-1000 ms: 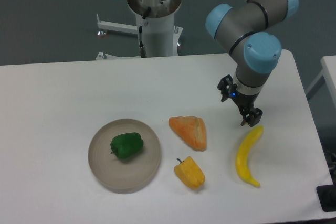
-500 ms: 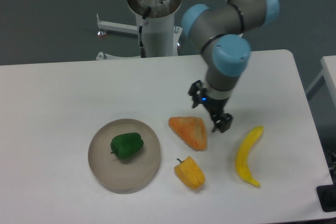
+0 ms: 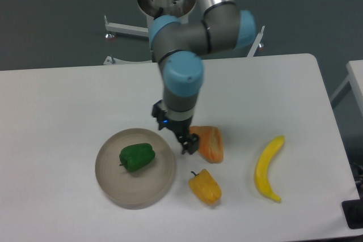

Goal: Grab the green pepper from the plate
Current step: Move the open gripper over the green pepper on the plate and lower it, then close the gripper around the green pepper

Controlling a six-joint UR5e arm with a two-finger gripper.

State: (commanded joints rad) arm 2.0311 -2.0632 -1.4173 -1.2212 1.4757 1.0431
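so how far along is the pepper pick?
Early. Done: the gripper has crossed over from the banana side to just right of the plate. In hand: nothing. Left: get over the green pepper, still lying on the plate, grasp and lift.

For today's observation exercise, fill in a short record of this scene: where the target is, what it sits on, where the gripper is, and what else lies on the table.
target: green pepper, lying on the plate, not gripped
support: plate, round, grey-beige, on the white table
gripper: gripper above the plate's right rim, right of the pepper, jaw state unclear
other items: orange wedge, partly behind the gripper; yellow-orange pepper; banana
task status: pepper not yet picked up
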